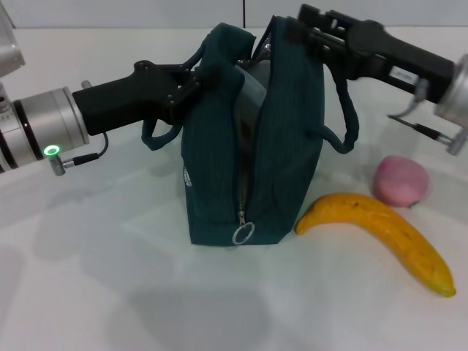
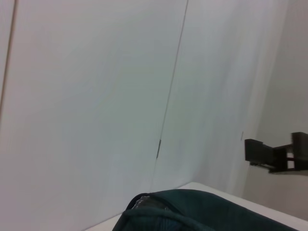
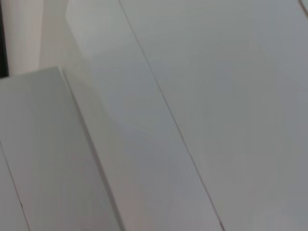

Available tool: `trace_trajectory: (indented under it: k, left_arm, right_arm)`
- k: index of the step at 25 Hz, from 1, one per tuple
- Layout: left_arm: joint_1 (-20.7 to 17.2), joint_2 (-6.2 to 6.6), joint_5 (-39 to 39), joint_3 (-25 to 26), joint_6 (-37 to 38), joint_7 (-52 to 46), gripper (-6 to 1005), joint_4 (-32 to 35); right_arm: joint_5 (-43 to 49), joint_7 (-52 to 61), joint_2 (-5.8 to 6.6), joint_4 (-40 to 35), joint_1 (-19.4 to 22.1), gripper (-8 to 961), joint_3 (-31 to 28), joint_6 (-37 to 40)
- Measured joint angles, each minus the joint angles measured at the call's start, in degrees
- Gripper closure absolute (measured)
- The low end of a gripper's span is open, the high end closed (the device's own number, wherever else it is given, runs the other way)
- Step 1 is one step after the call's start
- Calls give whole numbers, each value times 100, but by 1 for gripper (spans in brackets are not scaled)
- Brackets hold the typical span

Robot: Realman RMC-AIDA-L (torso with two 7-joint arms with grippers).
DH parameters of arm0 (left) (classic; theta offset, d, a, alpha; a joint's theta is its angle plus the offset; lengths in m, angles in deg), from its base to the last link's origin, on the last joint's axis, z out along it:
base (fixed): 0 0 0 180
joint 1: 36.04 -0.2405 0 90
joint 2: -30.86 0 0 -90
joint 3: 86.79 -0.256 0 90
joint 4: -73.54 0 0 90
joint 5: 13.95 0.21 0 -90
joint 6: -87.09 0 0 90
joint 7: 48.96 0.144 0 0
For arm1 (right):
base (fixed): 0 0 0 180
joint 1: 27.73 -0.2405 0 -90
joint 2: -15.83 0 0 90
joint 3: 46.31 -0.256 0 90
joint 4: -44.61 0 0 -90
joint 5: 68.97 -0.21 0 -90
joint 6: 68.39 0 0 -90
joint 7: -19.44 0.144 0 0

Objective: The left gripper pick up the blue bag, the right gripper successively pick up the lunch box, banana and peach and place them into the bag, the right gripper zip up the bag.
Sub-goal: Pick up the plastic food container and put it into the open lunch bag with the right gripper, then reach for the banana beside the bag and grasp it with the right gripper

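Head view shows the left gripper [image 1: 191, 82] at centre left of the frame, its dark fingers clamped on the near top edge of the blue bag [image 1: 252, 146], by one carry handle. The bag stands upright on the white table [image 1: 110, 278] in the middle of the frame, its mouth parted at the top and its zipper pull [image 1: 243, 232] hanging low on the front seam. The right gripper [image 1: 307, 33] sits at the bag's upper right rim; I cannot tell whether it is wide or narrow. Lower right, the banana [image 1: 380, 234] lies on the table just beside the bag, and the peach [image 1: 401, 180] rests close behind it.
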Motion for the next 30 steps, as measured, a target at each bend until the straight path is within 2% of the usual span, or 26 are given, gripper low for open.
trace_trajectory:
  k: [1,2,3,4,6,8,11,16,22,27,29,30]
  left_arm:
    - [-5,1,0,0,0,0,957,-1]
    - [-12,2,-1,0,0,1,957,-2]
    - [-27,6,-1,0,1,1,957,-2]
    - [-47,11,-2,0,1,2,957,-3]
    - [-103,27,-2,0,1,2,957,-3]
    - [-145,48,8,0,1,3,957,-5]
    - [-150,55,24,0,2,16,957,-5]
    - [-141,55,28,0,2,55,956,-4]
    - [-117,54,44,0,1,65,956,-4]
    - [-103,46,45,0,1,65,956,-4]
    - [-98,45,46,0,1,65,956,-4]
    - [-98,45,46,0,1,65,956,-4]
  right_arm:
    - [334,0,94,-457,285,575,-76,15]
    - [334,0,94,-457,285,529,-76,15]
    - [839,128,184,-1063,629,484,-101,11]
    - [839,128,184,-1063,629,438,-101,11]
    - [1544,415,241,-1785,997,369,-182,-56]
    - [2435,893,232,-2502,1372,322,-441,-88]
    - [3968,1812,104,-3280,1648,275,-975,87]
    - [4975,2606,24,-3398,1526,274,-1215,146]
    - [5898,3023,-8,-3703,1422,251,-790,-192]
    - [6604,3518,-21,-3971,1213,231,-753,-183]
    - [6885,3707,-31,-4089,1123,110,-688,-166]
    - [7075,3841,-37,-4139,1039,111,-627,-140]
